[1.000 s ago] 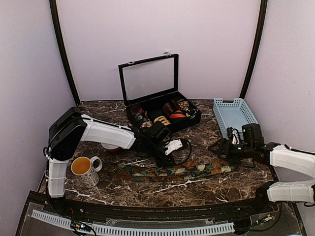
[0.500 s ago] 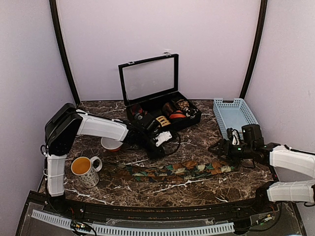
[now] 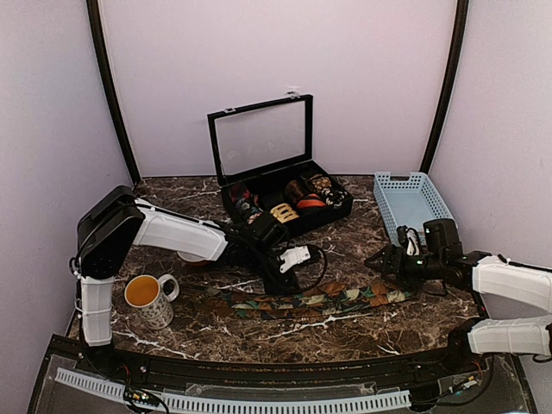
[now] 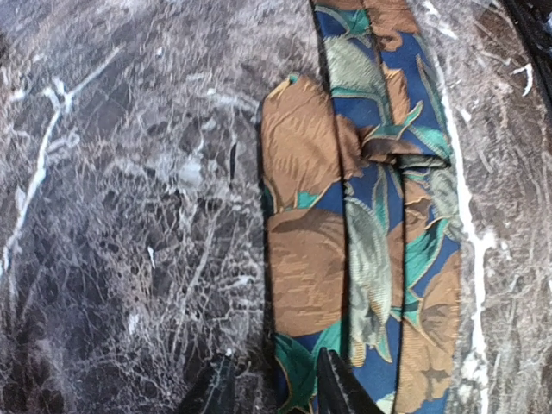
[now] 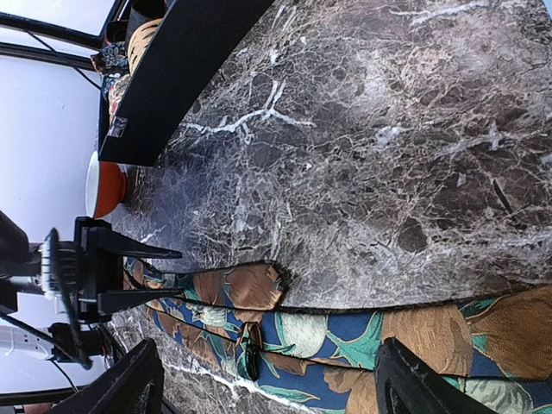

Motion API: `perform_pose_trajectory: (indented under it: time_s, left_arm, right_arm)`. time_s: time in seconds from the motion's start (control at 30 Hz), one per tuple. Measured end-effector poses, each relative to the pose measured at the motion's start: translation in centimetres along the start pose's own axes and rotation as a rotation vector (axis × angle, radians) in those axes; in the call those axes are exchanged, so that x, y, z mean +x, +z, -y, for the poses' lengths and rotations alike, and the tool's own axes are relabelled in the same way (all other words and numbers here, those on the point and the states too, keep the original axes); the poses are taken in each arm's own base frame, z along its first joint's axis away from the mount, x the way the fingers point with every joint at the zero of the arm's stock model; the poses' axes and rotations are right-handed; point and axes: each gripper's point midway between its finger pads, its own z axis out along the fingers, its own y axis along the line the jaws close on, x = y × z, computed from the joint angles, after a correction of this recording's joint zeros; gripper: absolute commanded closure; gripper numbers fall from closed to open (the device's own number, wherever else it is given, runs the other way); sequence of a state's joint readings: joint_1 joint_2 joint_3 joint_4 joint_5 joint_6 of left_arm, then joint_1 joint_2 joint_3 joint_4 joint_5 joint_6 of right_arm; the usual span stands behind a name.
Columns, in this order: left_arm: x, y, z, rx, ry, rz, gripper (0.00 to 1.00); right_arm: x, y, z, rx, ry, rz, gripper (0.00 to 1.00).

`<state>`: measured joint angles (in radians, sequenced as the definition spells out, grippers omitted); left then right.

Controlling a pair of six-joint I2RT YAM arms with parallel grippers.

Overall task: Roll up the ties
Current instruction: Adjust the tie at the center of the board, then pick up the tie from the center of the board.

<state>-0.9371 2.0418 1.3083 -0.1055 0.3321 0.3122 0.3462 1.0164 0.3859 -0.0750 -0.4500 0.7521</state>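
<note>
1. Tie (image 3: 310,300): one, leaf-patterned in brown, green and blue. It lies flat along the counter (image 3: 259,335) between my two arms, doubled over itself near its left end.
2. My left gripper (image 4: 274,395): released, fingers a little apart, poised at that doubled end with nothing clamped.
3. My right gripper (image 5: 276,384): released, fingers spread wide by the tie's right stretch, holding nothing.
4. Black case (image 3: 323,220): at the back, lid up, fabric rolls inside.
5. Blue basket (image 3: 405,179): back right.
6. Mug (image 3: 148,299): front left.
</note>
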Motion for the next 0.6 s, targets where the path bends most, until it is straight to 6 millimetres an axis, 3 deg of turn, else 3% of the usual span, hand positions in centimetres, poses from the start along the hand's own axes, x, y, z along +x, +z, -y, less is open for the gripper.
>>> perform_pose_trajectory:
  time_s: [0.13, 0.37, 0.47, 0.6]
  left_arm:
    - [1.1, 0.9, -0.4, -0.013, 0.011, -0.032, 0.74]
    - [1.3, 0.6, -2.5, -0.114, 0.048, -0.055, 0.82]
    - [1.5, 0.0, -4.1, -0.154, 0.037, -0.067, 0.75]
    - [1.5, -0.5, -4.8, -0.150, 0.032, -0.059, 0.64]
  right_arm:
    - [0.0, 0.0, 0.0, 0.000, -0.001, 0.000, 0.16]
    - [0.0, 0.0, 0.0, 0.001, -0.009, -0.001, 0.16]
    - [0.1, 0.0, 0.1, 0.002, -0.009, -0.003, 0.16]
    - [0.4, 0.1, 0.4, 0.007, -0.005, -0.008, 0.16]
